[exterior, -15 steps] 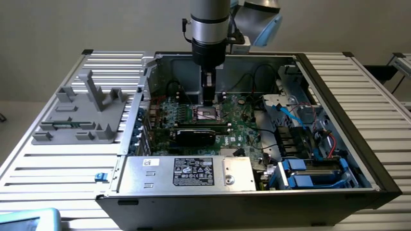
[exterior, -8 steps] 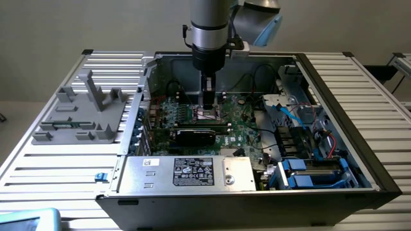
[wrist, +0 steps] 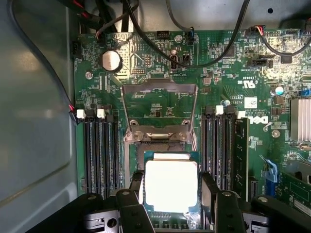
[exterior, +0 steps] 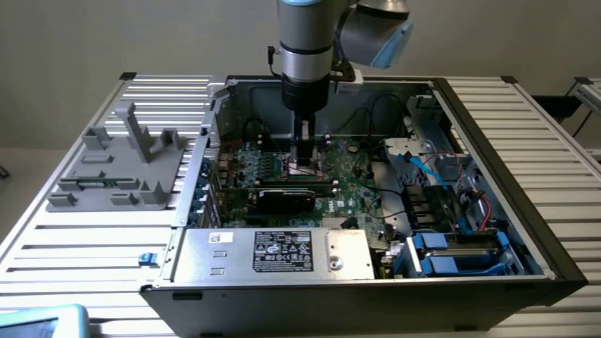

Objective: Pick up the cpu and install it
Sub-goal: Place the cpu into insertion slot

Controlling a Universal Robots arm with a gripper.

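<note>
From the exterior view, the arm reaches straight down into the open computer case [exterior: 329,296]. The gripper [exterior: 303,167] sits low over the motherboard [exterior: 352,190], likely so the chip meets it flat. At six o'clock from it lies a black card [exterior: 295,196]. At nine o'clock, outside the case, stands a grey fixture [exterior: 122,165].

In the wrist view, the fingers [wrist: 137,188] pinch the cpu [wrist: 171,185] by two opposite edges, just below the socket frame [wrist: 159,104], which is swung open. I can't tell whether the chip is seated or just above. Memory slots [wrist: 99,150] crowd both flanks, and black cables [wrist: 146,39] loop beyond.
</note>
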